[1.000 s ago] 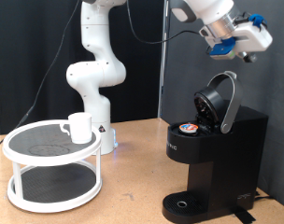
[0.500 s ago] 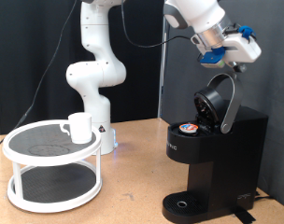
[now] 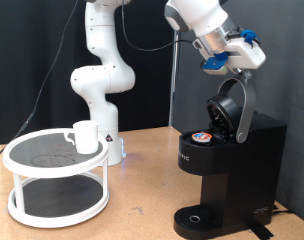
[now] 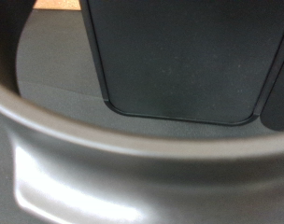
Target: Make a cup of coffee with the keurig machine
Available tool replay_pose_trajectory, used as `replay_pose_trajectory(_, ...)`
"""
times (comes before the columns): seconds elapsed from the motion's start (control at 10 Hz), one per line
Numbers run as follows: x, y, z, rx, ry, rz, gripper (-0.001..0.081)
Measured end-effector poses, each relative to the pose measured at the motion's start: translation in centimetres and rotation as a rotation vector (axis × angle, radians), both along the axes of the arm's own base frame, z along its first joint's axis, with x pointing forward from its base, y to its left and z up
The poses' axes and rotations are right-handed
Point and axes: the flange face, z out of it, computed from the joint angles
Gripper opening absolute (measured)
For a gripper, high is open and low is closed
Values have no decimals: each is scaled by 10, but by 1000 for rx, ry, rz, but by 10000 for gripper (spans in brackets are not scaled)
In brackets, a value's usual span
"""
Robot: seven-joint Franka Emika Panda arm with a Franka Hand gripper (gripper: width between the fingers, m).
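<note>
The keurig machine (image 3: 228, 172) stands at the exterior view's right with its hinged lid (image 3: 232, 106) raised. A small pod with a colourful lid (image 3: 201, 136) sits in the open chamber. My gripper (image 3: 235, 54) hangs just above the top of the raised lid, holding nothing that I can see. The wrist view is filled by the black lid (image 4: 184, 61) and its curved grey handle (image 4: 133, 173), very close; no fingers show there. The cup (image 3: 85, 136), a white mug, stands on the top tier of a white round stand (image 3: 32, 165) at the exterior view's left.
The arm's white base (image 3: 100, 75) rises behind the stand. A grey panel backs the machine. The wooden table (image 3: 142, 205) runs between stand and machine. The machine's round drip tray (image 3: 199, 217) has nothing on it.
My gripper has moved down and toward the exterior view's left, from high at the right to just above the raised lid. Cup, pod and machine have not moved.
</note>
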Motion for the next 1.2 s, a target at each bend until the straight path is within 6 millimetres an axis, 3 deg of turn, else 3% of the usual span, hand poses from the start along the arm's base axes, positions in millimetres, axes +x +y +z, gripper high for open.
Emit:
replay_pose_trajectory(0.5,-7,-71,-4,-62,0,-98,0)
replay_pose_trajectory(1.2,-10,-152,-64,-184,88,-187,0)
